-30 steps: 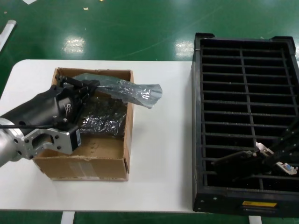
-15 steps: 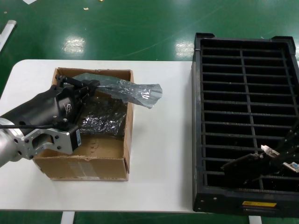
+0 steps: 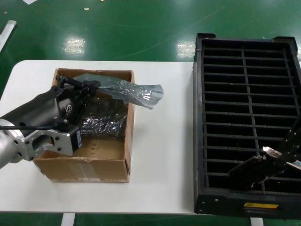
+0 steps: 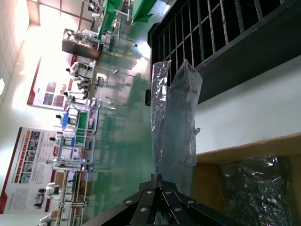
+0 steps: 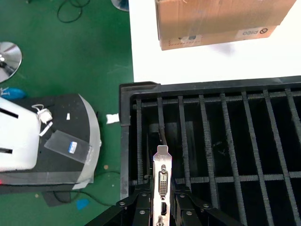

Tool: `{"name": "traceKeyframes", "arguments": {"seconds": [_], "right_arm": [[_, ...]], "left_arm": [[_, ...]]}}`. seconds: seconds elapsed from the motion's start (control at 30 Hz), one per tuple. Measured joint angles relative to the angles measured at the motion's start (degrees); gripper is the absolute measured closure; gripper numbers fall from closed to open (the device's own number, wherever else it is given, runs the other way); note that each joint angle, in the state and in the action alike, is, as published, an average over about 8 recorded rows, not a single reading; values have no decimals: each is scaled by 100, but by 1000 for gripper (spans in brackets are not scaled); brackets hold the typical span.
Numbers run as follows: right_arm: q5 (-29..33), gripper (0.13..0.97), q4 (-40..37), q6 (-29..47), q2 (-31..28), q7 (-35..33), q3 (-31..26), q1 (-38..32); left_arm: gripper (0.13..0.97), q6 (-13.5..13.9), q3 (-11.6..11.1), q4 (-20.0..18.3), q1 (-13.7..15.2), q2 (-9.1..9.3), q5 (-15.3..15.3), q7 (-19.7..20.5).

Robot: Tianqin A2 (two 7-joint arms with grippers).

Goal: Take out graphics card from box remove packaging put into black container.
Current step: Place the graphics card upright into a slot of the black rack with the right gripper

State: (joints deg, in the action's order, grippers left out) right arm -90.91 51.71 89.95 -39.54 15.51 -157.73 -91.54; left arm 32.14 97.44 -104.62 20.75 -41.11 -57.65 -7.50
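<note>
Right wrist view showed the right tool (image 5: pixel 162 207) clamped on the graphics card (image 5: pixel 162 181), with the silver bracket and its connectors standing between the two fingers. The card was held over the near rows of slots in the black container (image 3: pixel 244 117), close to its front corner. In the head view the card (image 3: pixel 256 165) lay tilted above the container's right front part. The left tool (image 3: pixel 89 87) was together on one end of the packaging (image 3: pixel 131 92), over the far side of the box (image 3: pixel 101 155). The bag's free end hung out over the box wall above the white desk (image 3: pixel 160 155). More crinkled plastic (image 3: pixel 103 120) lay inside the box.
</note>
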Motion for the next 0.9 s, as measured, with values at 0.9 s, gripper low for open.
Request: {"name": "traceKeyframes", "arguments": {"seconds": [0.9], "right_arm": [[370,909,4,0,458,-284,0,23]], "left_arm": [[959,0,0,0,0,0,0,0]]}}
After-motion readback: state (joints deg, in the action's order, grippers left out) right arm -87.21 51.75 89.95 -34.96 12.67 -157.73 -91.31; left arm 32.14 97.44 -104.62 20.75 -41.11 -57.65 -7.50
